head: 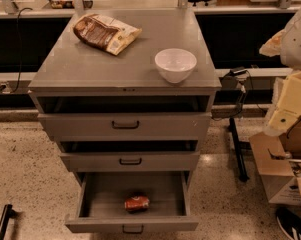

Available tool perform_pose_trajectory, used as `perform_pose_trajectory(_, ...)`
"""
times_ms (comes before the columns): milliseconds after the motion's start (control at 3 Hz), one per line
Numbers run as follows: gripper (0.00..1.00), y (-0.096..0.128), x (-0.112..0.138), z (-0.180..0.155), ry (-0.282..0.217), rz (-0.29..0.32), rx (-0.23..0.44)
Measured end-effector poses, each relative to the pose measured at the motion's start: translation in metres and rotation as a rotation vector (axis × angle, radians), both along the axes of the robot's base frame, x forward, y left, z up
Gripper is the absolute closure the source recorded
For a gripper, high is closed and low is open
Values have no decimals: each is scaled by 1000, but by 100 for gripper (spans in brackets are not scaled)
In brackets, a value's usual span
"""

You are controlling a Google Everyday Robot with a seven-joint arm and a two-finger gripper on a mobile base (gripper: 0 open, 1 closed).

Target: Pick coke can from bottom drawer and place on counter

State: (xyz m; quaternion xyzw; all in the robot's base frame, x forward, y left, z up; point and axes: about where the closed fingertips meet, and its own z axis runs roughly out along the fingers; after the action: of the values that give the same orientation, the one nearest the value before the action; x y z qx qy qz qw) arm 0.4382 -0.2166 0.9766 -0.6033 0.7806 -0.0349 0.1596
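**A:** How is the small red cylindrical coke can [137,203] to be described?

**B:** It is seen lying on its side, with pale lettering faintly made out on its red wall (the ends are too dim to be described). It is found on the floor of the shallow grey metal bottom drawer [85,200], which is pulled out at 6 o'clock in the view. The can is placed near the drawer's middle, toward its front.

**A:** And what is seen above it?

**B:** The flat grey metal counter [115,66] is seen at 12 o'clock from the can. A round white bowl [175,64] is set toward the counter's 4 o'clock corner, and a brown-and-cream snack bag [106,32] is laid at its 11 o'clock. The can is well apart from both.

**A:** How is the arm held?

**B:** The pale arm is seen at the 3 o'clock edge of the view, beside the cabinet. Its cream-coloured gripper [291,101] is hung higher than the counter top, at 2 o'clock from the can and well apart from it. Whether the gripper is released or clenched cannot be told.
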Motion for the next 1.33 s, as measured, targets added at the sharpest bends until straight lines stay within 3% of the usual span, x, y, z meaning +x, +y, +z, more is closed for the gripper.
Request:
perform_pose_trajectory(333,0,0,0,0,0,0,0)
perform_pose_trajectory(667,0,36,15,-13,-25,43,54)
perform_pose_trajectory(1000,0,72,31,-37,-76,53,216)
perform_pose_trajectory(1333,0,81,46,-22,-150,37,262)
